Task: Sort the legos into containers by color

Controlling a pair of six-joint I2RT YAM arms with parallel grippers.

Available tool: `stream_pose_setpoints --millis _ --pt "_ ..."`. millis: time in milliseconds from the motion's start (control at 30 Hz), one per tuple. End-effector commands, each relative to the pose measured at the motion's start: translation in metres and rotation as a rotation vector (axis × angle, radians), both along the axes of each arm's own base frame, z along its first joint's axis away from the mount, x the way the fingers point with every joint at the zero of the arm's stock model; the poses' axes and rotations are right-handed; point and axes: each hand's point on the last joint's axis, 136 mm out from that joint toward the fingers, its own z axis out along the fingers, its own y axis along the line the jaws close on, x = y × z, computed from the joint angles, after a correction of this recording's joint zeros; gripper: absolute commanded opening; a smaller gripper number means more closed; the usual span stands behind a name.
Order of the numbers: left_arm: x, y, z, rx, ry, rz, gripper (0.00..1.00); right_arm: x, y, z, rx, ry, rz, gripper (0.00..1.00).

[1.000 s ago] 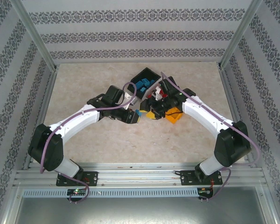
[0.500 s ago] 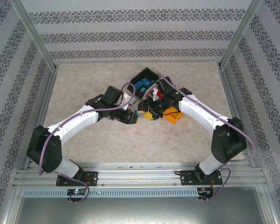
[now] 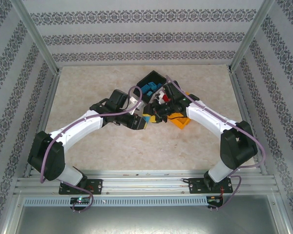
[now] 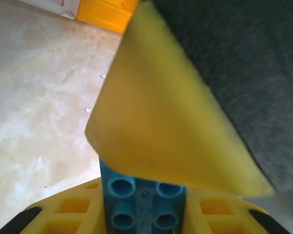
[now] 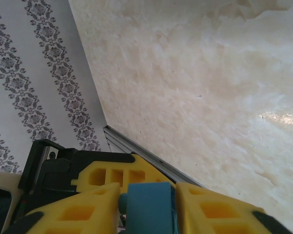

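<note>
The two arms bend inward over the middle of the counter [image 3: 88,92], and their hands meet tip to tip. The left hand [image 3: 141,122] is clamped narrow on a blue lego [image 4: 144,204], whose studded top faces its wrist camera. The right hand [image 3: 155,117] presses its yellow fingers [image 5: 210,214] against both sides of a blue lego too, apparently the same piece. The orange bin [image 3: 182,123] sits just right of the hands. Beyond them, red legos [image 3: 162,97] peek out beside the right arm. Farthest back, the black bin [image 3: 154,75] holds blue legos [image 3: 147,89].
</note>
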Motion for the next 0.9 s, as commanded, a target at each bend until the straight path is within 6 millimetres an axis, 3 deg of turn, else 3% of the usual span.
stream_pose_setpoints --millis 0,133,267,400,533,600,733,800,867 --pt "0.008 -0.008 0.014 -0.037 -0.051 -0.018 0.33 -0.001 -0.002 -0.001 0.014 0.005 0.001 0.31" --pt "0.008 -0.008 0.011 -0.032 -0.043 -0.017 0.34 -0.001 -0.005 -0.002 0.005 0.001 -0.007 0.26" --pt "0.01 -0.007 0.011 -0.02 -0.044 -0.008 0.44 0.0 -0.01 -0.002 -0.001 -0.002 -0.02 0.25" --pt "0.014 -0.006 0.012 -0.015 -0.055 0.004 0.58 0.002 -0.016 -0.002 -0.006 -0.008 -0.039 0.24" --pt "0.028 0.003 0.017 -0.031 -0.066 0.066 0.86 0.004 -0.023 -0.002 -0.01 -0.007 -0.06 0.23" --pt "0.04 0.011 0.028 -0.076 -0.078 0.125 1.0 0.006 -0.029 -0.006 -0.017 -0.002 -0.073 0.23" --pt "0.069 0.042 0.051 -0.193 -0.102 0.302 1.0 0.007 -0.045 -0.018 -0.035 0.029 -0.11 0.23" --pt "0.08 0.064 0.05 -0.198 -0.1 0.417 1.0 0.01 -0.054 -0.02 -0.041 0.04 -0.135 0.23" --pt "0.085 0.088 0.035 -0.138 -0.072 0.527 1.0 0.016 -0.065 -0.016 -0.04 0.032 -0.164 0.23"
